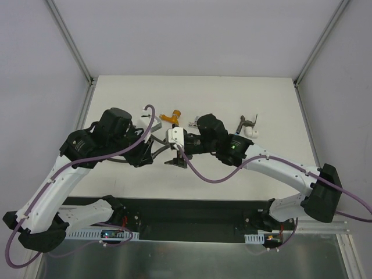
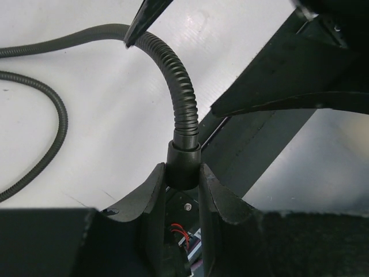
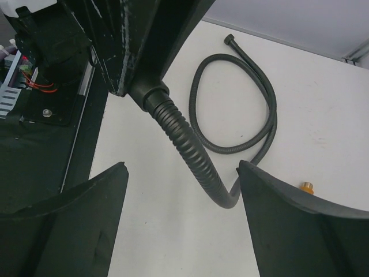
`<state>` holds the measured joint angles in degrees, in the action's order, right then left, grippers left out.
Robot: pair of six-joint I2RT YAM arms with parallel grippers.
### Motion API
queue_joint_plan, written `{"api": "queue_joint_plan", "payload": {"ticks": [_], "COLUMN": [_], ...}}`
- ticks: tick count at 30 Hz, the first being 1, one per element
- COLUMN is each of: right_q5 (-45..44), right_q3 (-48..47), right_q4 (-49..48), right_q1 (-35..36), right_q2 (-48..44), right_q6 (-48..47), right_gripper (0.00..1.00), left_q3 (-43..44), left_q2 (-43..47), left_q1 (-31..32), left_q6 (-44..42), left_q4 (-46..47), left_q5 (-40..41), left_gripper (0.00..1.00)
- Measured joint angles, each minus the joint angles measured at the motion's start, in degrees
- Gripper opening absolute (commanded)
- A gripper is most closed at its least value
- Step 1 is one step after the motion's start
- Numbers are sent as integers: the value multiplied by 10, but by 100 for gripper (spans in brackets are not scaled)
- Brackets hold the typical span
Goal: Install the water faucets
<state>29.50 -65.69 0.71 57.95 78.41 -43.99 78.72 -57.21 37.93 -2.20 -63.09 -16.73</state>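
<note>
Left gripper (image 2: pixel 181 171) clamps the end collar of the hose (image 3: pixel 184 144); right gripper (image 3: pixel 181 166) has its jaws apart, astride the ribbed length. On the table (image 1: pixel 232 93) behind the arms lie the orange tap (image 1: pixel 171 118) and, further right, the grey-brown tap (image 1: pixel 247 122), seemingly touching a white fitting (image 1: pixel 252 132).

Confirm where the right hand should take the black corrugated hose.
Grip the corrugated hose on its ribbed stretch just past the smooth end collar, which the left hand is shut on. Come across its length, the way the open right hand straddles it. The hose is round and fairly straight there; further along it curves away, so a grip would probably sit less square.
</note>
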Motion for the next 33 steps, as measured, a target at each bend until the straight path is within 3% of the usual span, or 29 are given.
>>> {"api": "queue_joint_plan", "payload": {"ticks": [4, 7, 8, 9, 11, 13, 18, 22, 28, 33], "right_q5": [19, 28, 30, 32, 34, 33, 4, -60, -188, -280], "right_q3": [-10, -16, -16, -16, -16, -15, 9, 43, 98, 118], "right_q4": [-11, -18, -20, -22, -27, -33, -68, -87, -104, -102], "right_q1": [6, 7, 8, 9, 9, 9, 10, 11, 11, 12], "right_q2": [26, 34, 35, 35, 35, 35, 28, 9, -43, -78], "right_q6": [1, 3, 6, 7, 11, 20, 70, 143, 280, 379], "right_gripper": [66, 46, 30, 21, 7, 2, 2, 2, 2, 2], "left_q3": [12, 14, 14, 14, 15, 19, 26, -28, -233, -388], "left_q2": [9, 10, 10, 10, 10, 11, 34, 113, 266, 308], "left_q1": [0, 0, 0, 0, 0, 0, 0, 0, 0, 0], "left_q6": [-2, -2, -2, -2, -2, 1, 30, 95, 231, 348], "left_q4": [-2, -2, -2, -2, -2, -2, 25, 135, 330, 476], "left_q5": [-23, -30, -30, -30, -29, -21, 31, 96, 159, 171], "left_gripper": [3, 7, 11, 13, 20, 34, 62, 82, 91, 94]}}
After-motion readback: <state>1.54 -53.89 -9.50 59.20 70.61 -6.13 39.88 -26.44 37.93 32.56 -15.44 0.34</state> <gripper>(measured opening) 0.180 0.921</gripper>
